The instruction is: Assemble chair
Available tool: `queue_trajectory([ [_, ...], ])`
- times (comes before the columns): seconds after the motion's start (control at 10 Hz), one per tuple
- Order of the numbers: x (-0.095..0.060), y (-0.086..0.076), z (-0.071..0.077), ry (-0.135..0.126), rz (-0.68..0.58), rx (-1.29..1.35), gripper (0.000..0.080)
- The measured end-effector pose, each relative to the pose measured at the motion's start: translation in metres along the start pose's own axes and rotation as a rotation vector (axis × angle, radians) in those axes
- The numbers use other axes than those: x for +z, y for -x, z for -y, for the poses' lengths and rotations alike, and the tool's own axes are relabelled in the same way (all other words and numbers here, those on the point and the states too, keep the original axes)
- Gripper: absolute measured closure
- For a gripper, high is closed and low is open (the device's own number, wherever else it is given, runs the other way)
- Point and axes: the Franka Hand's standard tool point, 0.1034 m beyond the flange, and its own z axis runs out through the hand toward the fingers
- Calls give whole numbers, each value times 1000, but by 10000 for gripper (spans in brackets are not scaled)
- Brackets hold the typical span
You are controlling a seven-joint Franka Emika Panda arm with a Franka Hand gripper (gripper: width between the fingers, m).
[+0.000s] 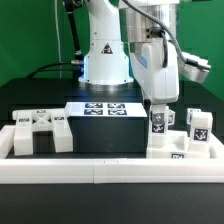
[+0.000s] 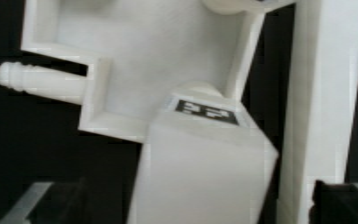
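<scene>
The gripper (image 1: 157, 106) hangs low over the exterior view's right side of the black table (image 1: 30, 98), right above a cluster of upright chair parts (image 1: 172, 138) that stand just behind the long white border rail (image 1: 110, 166). These white blocky pieces carry square black-and-white tags, and the nearest one reaches up to the fingers. From this angle the jaws are too small and too hidden to show how wide they stand or whether they grip the piece. Another chunky chair part (image 1: 40, 131) sits well apart on the exterior view's left, also against the rail. The marker board (image 1: 105, 108) lies flat between the two groups, nearer the robot's base. The wrist view is filled by a white moulded piece (image 2: 158, 60), probably one of those chair parts, with a round peg (image 2: 30, 78) jutting from its side and a small tag (image 2: 208, 110) on its face.
</scene>
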Motion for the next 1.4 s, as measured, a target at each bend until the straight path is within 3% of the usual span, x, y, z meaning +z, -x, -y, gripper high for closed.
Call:
queue_trajectory([
  [0.4, 0, 2, 1, -3, -4, -491, 151],
  [1.3, 1, 4, 0, 6, -13, -1116, 151],
  [1.4, 1, 5, 0, 11, -16, -1144, 252],
])
